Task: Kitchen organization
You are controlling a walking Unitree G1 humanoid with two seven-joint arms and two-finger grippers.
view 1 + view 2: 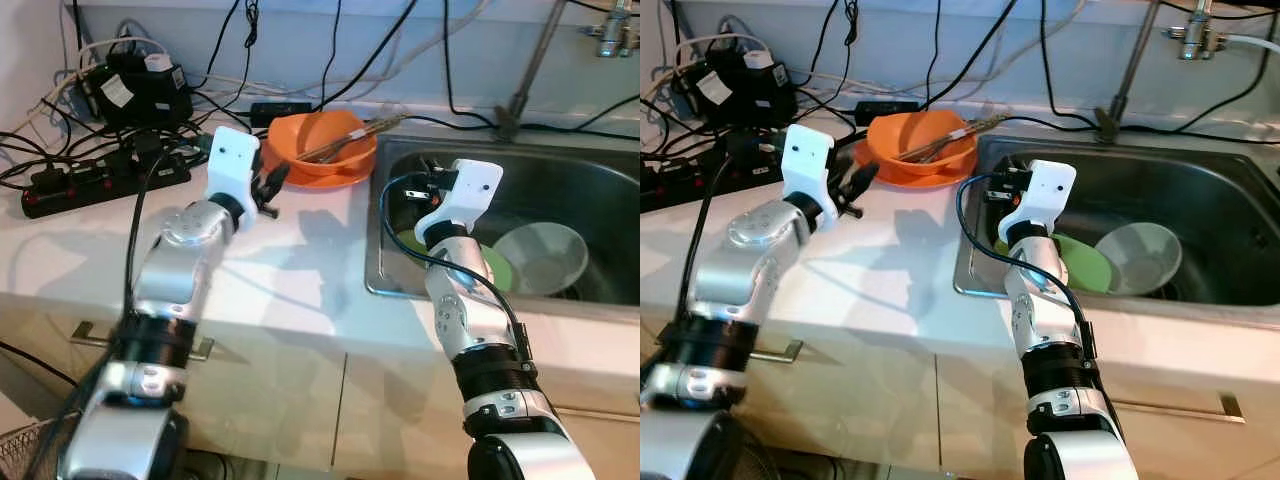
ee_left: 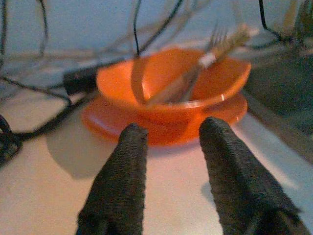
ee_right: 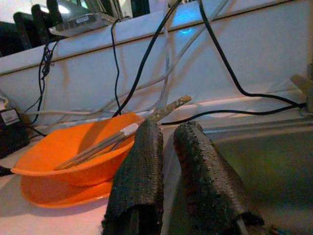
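White counter (image 1: pixel 300 260), steel sink (image 1: pixel 560 190), cables (image 1: pixel 90 150) along wall

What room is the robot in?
Most likely a kitchen. There is a steel sink set in a white counter, with a pale bowl and green plate inside, and an orange bowl holding utensils beside it.

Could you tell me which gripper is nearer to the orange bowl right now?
The left. The left gripper hovers beside the orange bowl over the counter; the right gripper is farther away, over the sink.
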